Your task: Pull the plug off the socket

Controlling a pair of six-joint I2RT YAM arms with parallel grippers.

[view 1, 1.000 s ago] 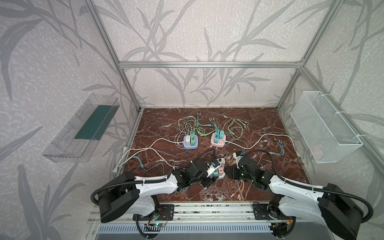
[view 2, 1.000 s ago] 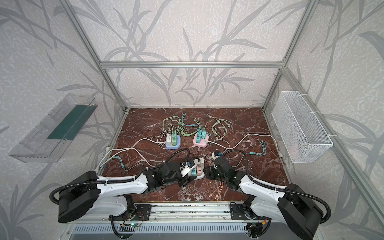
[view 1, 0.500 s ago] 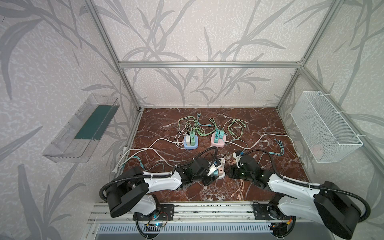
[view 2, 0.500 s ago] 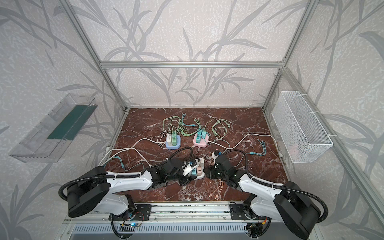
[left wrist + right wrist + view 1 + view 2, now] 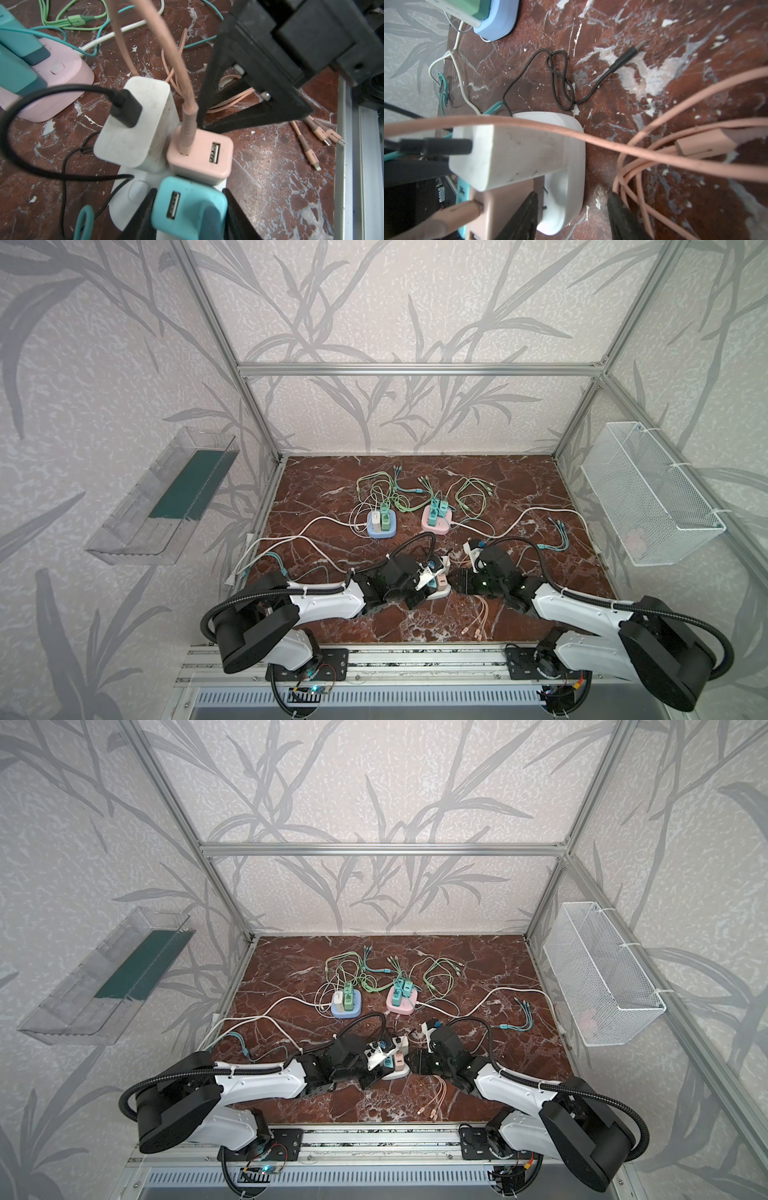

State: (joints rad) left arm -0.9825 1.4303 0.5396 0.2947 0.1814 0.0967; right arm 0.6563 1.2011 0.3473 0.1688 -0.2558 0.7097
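Left jaws seemingly clamped on turquoise square USB plug [image 5: 187, 207] in white plastic socket block [image 5: 122, 205], right jaws apart, astride the block's end

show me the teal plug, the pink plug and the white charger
teal plug [image 5: 191, 199]: left wrist view, top face next to its usb port
pink plug [image 5: 200, 162]: left wrist view, top face between cable and usb port
white charger [image 5: 145, 137]: left wrist view, end face beside the black connector
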